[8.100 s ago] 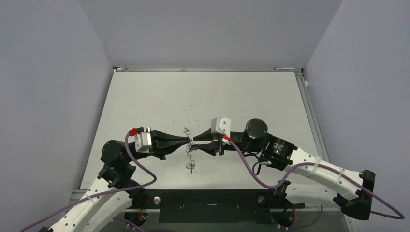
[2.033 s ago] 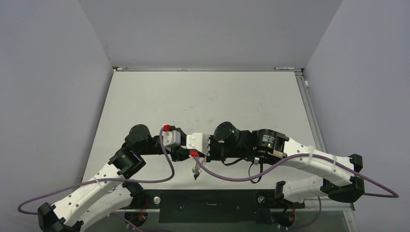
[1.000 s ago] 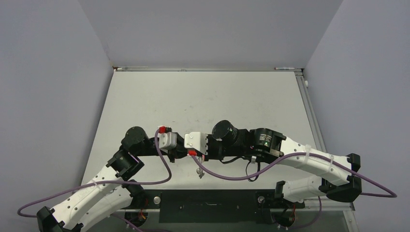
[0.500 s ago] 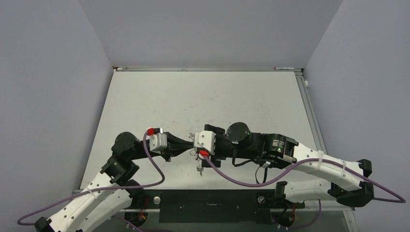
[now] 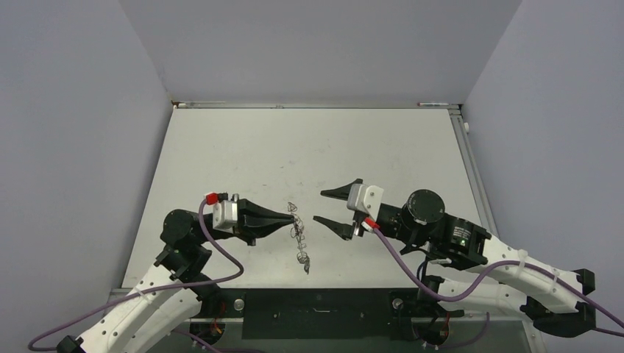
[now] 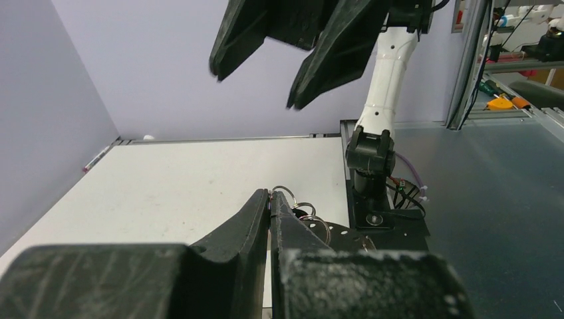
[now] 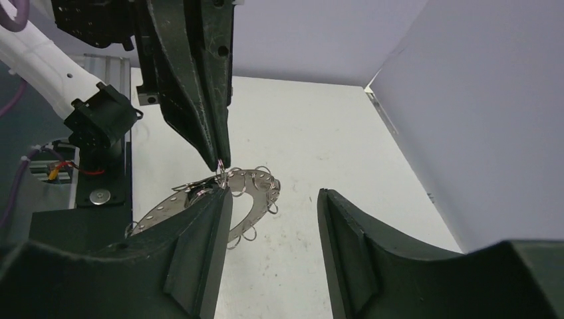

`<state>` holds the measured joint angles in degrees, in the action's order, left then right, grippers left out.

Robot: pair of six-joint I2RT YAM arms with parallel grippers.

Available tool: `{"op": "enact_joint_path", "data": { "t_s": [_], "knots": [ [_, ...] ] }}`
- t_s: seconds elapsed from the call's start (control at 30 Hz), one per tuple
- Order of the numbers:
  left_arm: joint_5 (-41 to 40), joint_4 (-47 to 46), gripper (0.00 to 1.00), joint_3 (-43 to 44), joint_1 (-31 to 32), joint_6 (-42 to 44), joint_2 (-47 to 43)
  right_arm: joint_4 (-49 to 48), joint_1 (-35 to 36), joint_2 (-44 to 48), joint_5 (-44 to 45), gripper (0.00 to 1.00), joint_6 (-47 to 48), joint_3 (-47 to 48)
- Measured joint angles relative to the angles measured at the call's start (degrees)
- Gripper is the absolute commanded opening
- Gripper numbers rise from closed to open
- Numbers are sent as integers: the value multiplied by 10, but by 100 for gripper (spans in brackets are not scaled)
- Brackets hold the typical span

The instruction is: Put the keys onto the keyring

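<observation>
The keyring [image 5: 299,234], a flat grey metal ring rimmed with small wire loops, hangs from my left gripper [image 5: 293,217], which is shut on one loop at its top. A small dark piece [image 5: 307,269] dangles at the ring's low end; I cannot tell whether it is the key. My right gripper [image 5: 318,206] is open and empty, just right of the ring, not touching it. In the left wrist view the gripper [image 6: 270,194] pinches a loop, with more loops [image 6: 312,216] behind. In the right wrist view the open gripper [image 7: 274,199] faces the ring [image 7: 256,189]. No blue tag shows.
The white table [image 5: 309,147] is walled at the left, back and right. A black base plate [image 5: 316,303] runs along the near edge between the arm bases. In the left wrist view the right gripper's open fingers [image 6: 332,46] hang overhead.
My right gripper has pulled back to the right, away from the ring, and now stands open. My left gripper has drawn back to the left and now holds the ring alone.
</observation>
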<state>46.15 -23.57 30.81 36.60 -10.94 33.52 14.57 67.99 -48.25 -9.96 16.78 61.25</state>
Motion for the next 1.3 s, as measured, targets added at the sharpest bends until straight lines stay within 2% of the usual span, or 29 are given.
{"op": "enact_joint_path", "data": {
  "t_s": [0.2,0.5,0.77,0.9,1.07,1.2,1.3],
  "knots": [
    [12,-53,0,-11,-5,-38,-14,-45,-30,-40,-32,43,-48,-23],
    [-1,-138,0,-38,-22,-90,-34,-108,-68,-59,-34,40,-191,-28],
    [-94,-220,0,-82,-29,-149,-74,-176,-70,-55,-13,39,-283,-43],
    [-174,-327,0,-136,-30,-189,-83,-205,-71,-52,10,38,-306,-65],
    [-239,-508,0,-206,-29,-239,1,-240,-76,-47,32,38,-329,-96],
    [-245,-565,0,-210,-25,-254,71,-260,-85,-52,13,37,-347,-97],
    [-245,-580,0,-210,-22,-257,83,-278,-101,-59,-21,37,-370,-97]
  ]
}}
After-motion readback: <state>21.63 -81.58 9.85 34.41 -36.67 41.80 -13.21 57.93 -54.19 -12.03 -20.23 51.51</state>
